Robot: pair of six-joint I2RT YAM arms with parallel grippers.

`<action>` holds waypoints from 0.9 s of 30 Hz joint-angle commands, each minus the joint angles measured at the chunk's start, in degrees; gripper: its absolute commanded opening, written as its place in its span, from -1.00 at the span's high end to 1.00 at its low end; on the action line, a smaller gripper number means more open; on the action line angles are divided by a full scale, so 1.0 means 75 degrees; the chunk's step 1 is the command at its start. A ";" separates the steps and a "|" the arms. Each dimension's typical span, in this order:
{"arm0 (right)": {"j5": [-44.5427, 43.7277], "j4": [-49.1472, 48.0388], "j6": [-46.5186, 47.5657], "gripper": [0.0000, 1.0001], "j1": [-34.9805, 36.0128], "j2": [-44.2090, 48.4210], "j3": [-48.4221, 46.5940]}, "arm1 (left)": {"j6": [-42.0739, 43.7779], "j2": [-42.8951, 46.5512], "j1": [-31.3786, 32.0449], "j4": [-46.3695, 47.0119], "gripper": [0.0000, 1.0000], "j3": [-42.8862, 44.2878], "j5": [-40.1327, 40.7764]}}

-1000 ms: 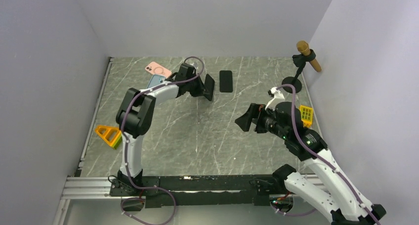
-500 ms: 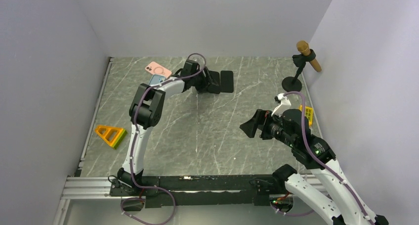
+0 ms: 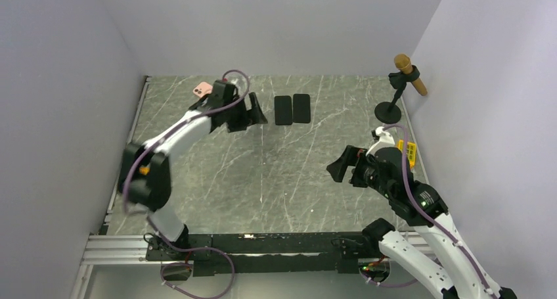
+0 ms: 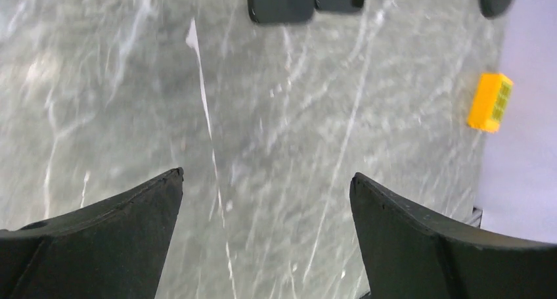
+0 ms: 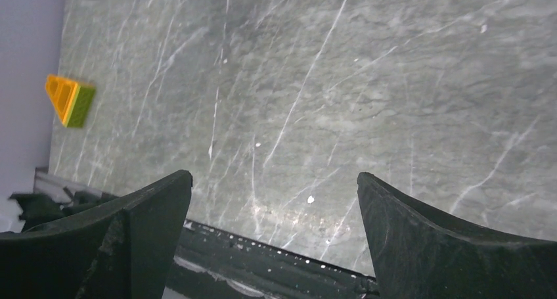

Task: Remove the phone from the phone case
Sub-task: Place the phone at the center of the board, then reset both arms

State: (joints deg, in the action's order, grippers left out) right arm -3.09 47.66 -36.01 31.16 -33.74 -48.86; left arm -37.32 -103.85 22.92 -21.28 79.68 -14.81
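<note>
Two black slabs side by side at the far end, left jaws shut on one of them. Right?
No: left wrist view shows the left gripper with jaws open, holding nothing. Left slab and right slab lie side by side, clear of it.

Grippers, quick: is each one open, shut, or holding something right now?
Left gripper: open, holding nothing.
Right gripper: open, holding nothing.
</note>
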 commanded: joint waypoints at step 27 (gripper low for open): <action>-0.1934 0.0248 0.0751 -1.00 -0.0018 0.1618 -0.2082 | 0.1374 1.1622 0.0233 -0.3830 -0.98 -0.1926 0.2341</action>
